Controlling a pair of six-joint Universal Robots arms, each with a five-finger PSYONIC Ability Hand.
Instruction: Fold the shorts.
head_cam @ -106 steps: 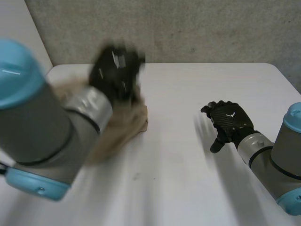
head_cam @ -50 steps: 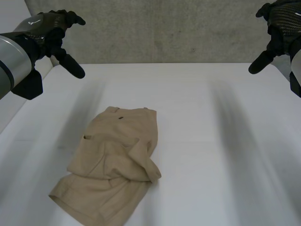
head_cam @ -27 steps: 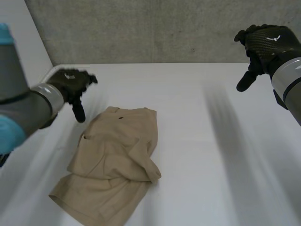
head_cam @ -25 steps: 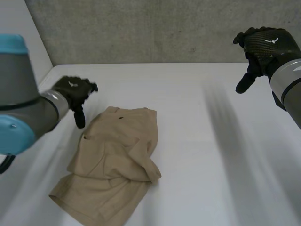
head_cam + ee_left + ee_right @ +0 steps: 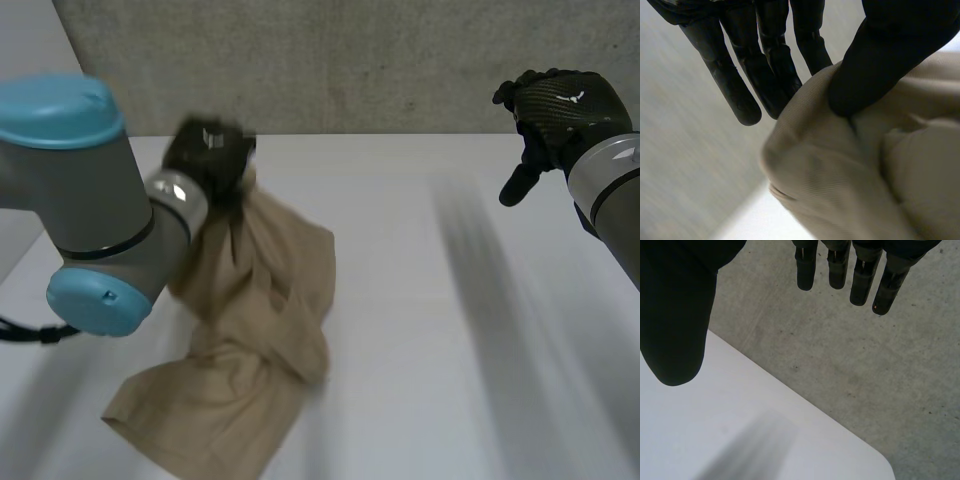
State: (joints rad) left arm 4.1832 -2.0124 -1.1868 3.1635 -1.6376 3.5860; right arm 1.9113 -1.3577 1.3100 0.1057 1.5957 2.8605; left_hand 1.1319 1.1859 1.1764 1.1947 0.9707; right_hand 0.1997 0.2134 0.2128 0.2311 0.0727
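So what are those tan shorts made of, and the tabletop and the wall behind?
The shorts look like matte woven cotton, perhaps twill: fine ribs in the left wrist view, soft folds. The table seems smooth white laminate or painted board. The wall looks like rough grey concrete, speckled.

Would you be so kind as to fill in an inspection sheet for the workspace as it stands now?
Surface: white table, plain.
Job's things: beige shorts, crumpled, one end lifted, the other end lying on the table.
Clutter: nothing seen.
Robot hands: left robot hand pinches the raised end of the shorts between thumb and fingers; right robot hand is open, raised at the table's far right side, holding nothing.
Cables: a black one by the left robot arm.
Surroundings: grey wall behind the table.
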